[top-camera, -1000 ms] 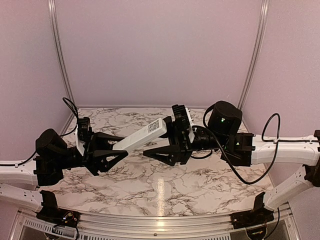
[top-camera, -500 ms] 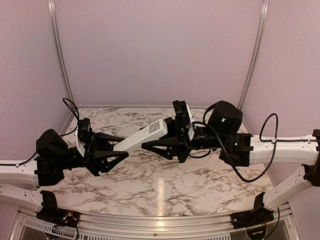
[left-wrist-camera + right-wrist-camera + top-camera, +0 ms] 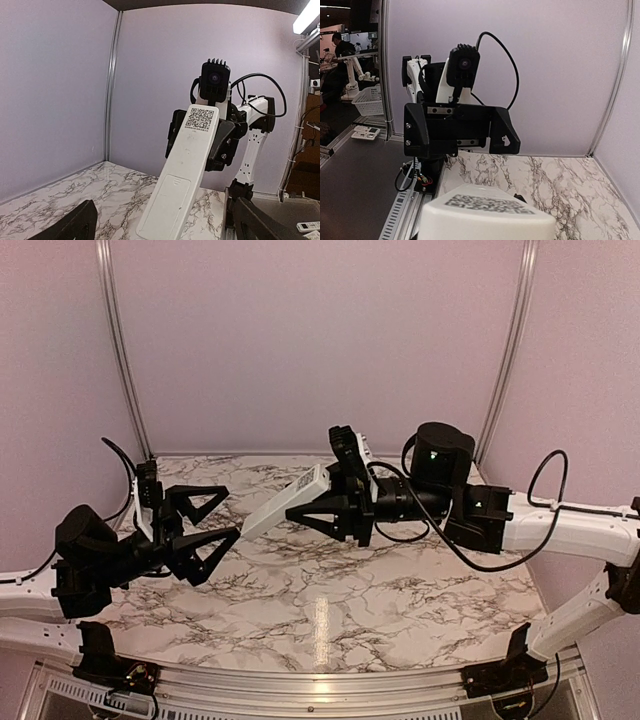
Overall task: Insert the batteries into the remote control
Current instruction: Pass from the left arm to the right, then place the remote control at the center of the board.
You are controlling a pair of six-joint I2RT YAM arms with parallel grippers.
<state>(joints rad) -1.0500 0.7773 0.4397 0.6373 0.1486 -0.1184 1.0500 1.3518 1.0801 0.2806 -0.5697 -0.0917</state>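
Over marble tabletop point(image 3: 330, 625) our right gripper point(image 3: 312, 502) pinches the remote control point(image 3: 185, 165); left gripper point(image 3: 230, 512) gapes at its foot. We should close squarely, below the battery cover point(image 3: 172, 192).

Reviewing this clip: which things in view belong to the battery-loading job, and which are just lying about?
Job: remote control, gripped by the right claw; left claw open near its lower end. No batteries in view.
Lying about: white basket and spare remotes, both beyond the table.
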